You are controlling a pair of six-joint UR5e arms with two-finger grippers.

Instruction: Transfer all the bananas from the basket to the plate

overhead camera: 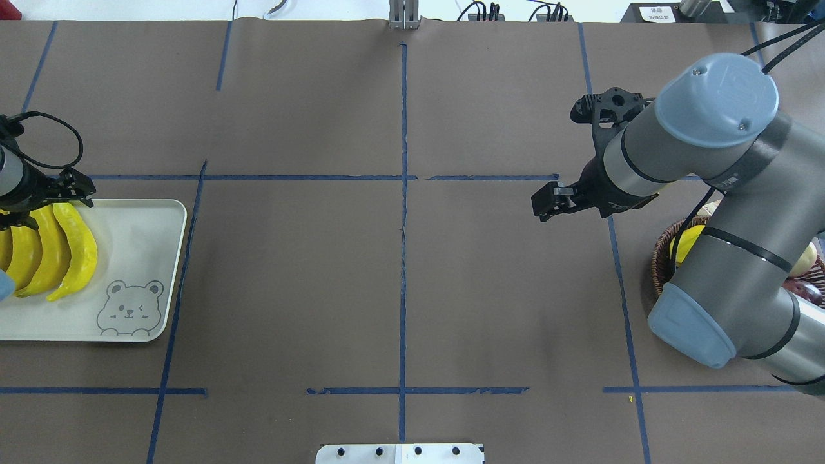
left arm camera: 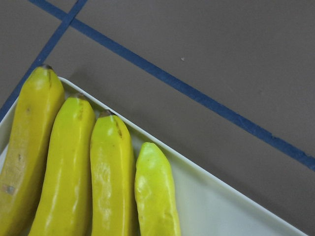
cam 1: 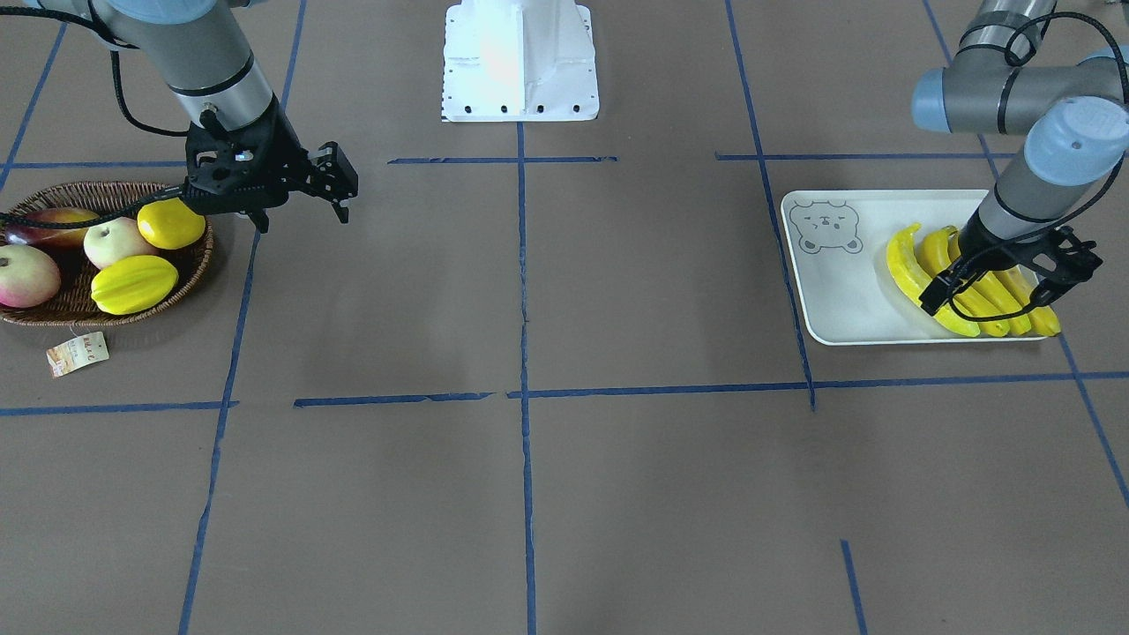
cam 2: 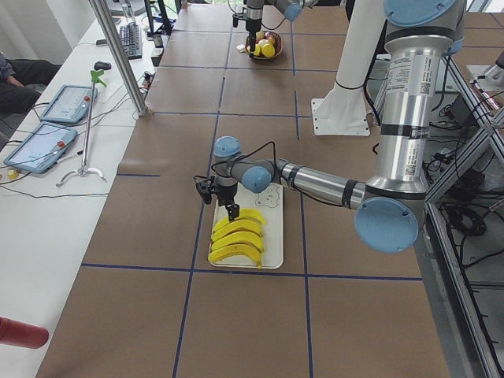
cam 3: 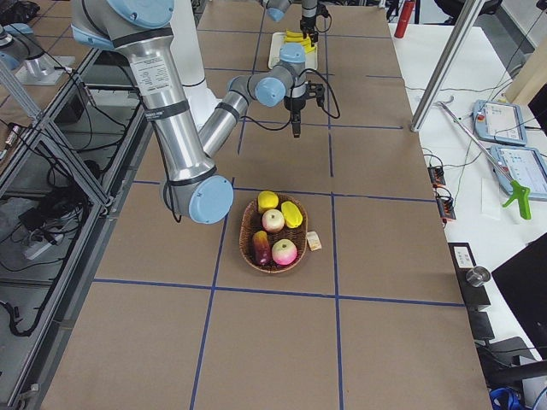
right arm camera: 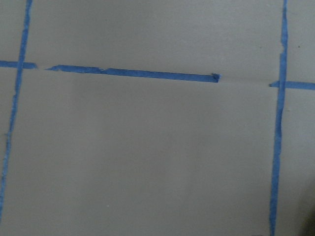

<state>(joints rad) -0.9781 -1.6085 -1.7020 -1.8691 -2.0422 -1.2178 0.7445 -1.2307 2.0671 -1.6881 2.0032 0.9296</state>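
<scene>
The big table (cam 1: 617,494) is covered in brown paper. Blue tape lines (cam 1: 522,265) make squares on it. Beside it stands a long white table (cam 2: 47,260) with two tablets (cam 2: 69,102) lying on top. A shiny metal pole (cam 2: 120,55) stands up at its edge. The light is bright and even.

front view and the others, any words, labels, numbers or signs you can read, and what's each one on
Nothing can be quoted; no print reads clearly.
Paper tag beside the basket: printed marks, too small to read.
Tray: only a bear face drawing; no lettering in view.
Stickers on the left arm: print too small to read.
White card beyond the table's far edge: dark marks, blurred.
</scene>
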